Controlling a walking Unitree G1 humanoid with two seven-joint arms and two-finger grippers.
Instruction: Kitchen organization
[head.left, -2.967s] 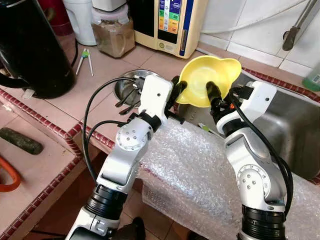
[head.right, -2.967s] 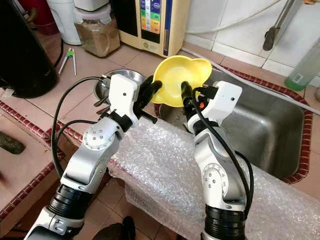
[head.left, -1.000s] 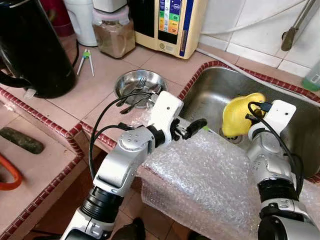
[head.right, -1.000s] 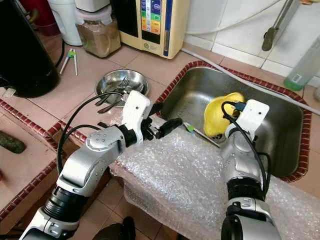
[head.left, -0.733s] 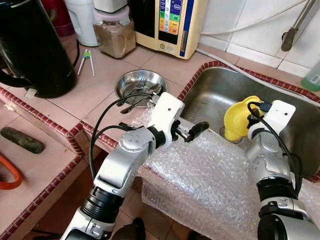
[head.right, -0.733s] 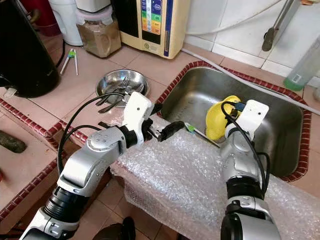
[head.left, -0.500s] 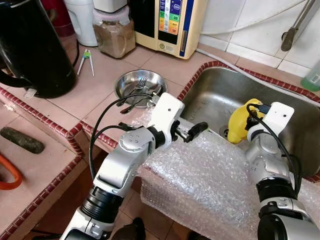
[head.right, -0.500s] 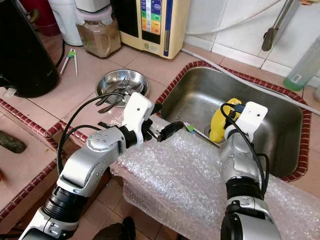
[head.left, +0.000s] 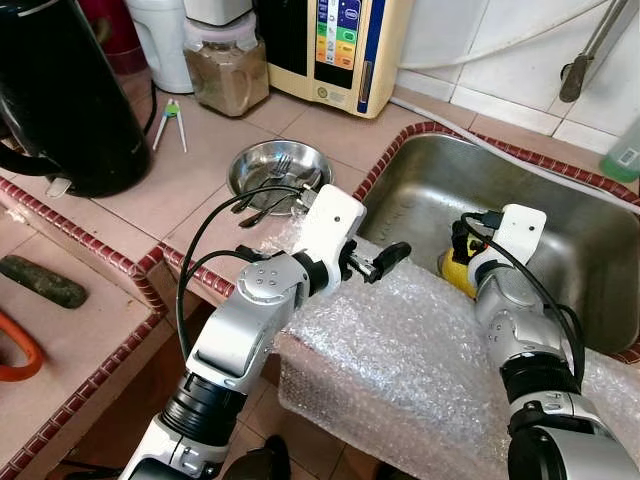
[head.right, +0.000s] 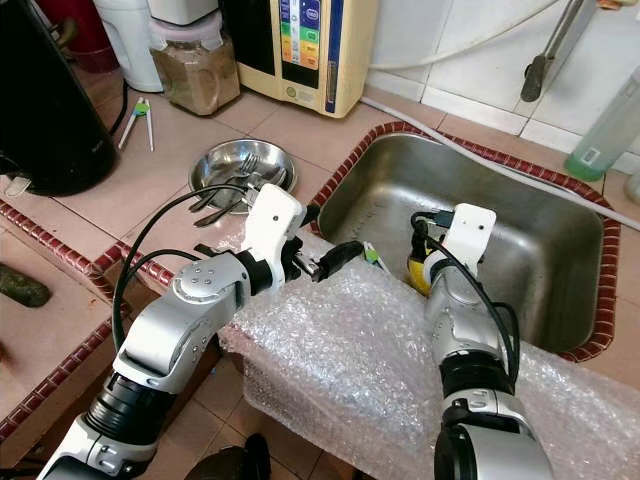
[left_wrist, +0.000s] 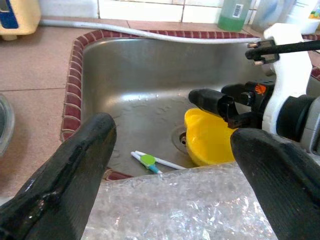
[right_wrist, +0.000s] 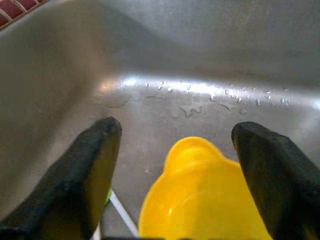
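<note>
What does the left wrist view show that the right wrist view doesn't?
Left wrist view: bubble wrap, a green bottle, the right gripper from outside. Right wrist view: water droplets on the sink floor, close up. Both share the yellow bowl in the steel sink and a white-handled utensil beside it.
</note>
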